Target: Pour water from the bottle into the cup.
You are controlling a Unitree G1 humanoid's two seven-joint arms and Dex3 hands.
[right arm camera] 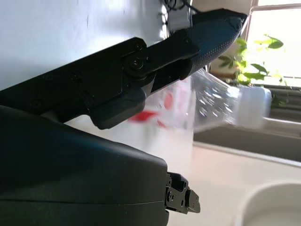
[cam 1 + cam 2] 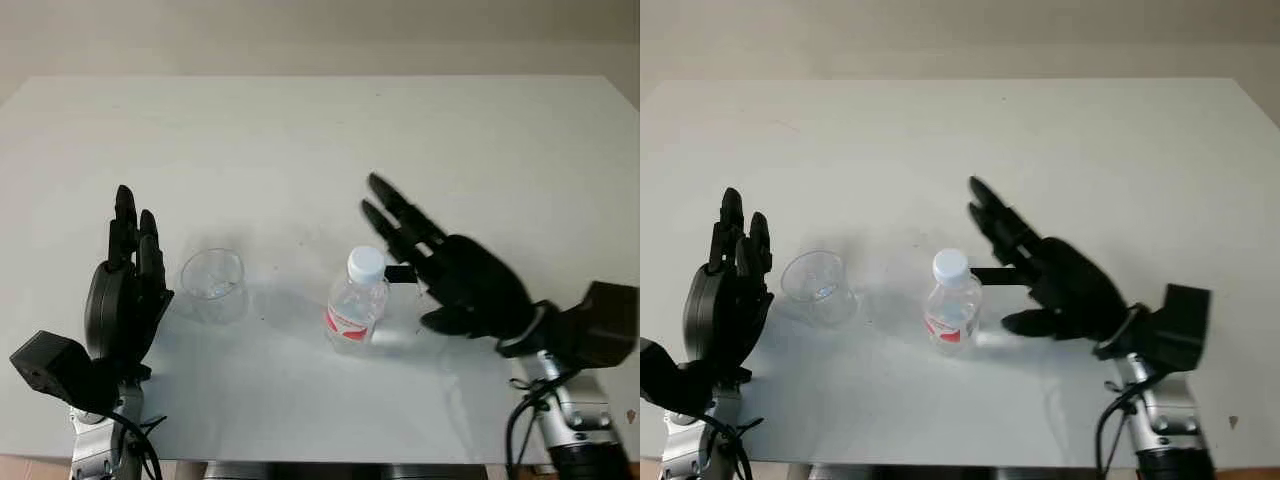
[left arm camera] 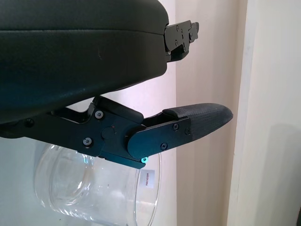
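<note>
The right hand [image 2: 450,270] is open, just beside the bottle [image 2: 357,303], holding nothing. A bump could tip the tall, light bottle. The left hand [image 2: 125,290] is open, fingers pointing forward, beside the empty cup [image 2: 213,283]. Bottle and cup stand apart on the table [image 2: 320,140].

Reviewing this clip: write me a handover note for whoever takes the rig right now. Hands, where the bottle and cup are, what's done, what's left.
Left hand: open, holding nothing, just beside the cup on its outer side.
Right hand: open, next to the bottle, not closed on it.
Bottle: upright near the middle of the table, white cap on, red label, to the right of the cup.
Cup: clear, upright; looks empty, as far as can be seen.
Done: both hands are placed by their objects.
Left: grasp the bottle, deal with the cap, pour into the cup, probably steadying the cup with the left hand.
</note>
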